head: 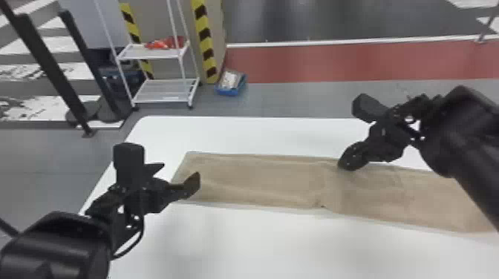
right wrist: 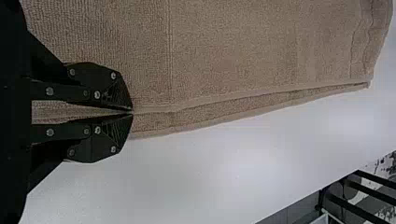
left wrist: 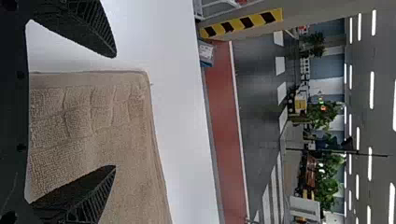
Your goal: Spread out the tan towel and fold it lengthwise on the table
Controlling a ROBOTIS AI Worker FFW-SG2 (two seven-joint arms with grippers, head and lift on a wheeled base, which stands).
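The white worktop reaches away from the robot, the tan towel lying across it in a long, folded strip. The left tool hovers over the towel's left end, fingers parted; the right tool has its fingers clenched on the towel's far edge. Beyond the worktop's rounded corner, grey floor carries a white shelf cart and a blue bin beside a yellow-and-black striped pillar. Farther back runs a red floor band, then darker ground.
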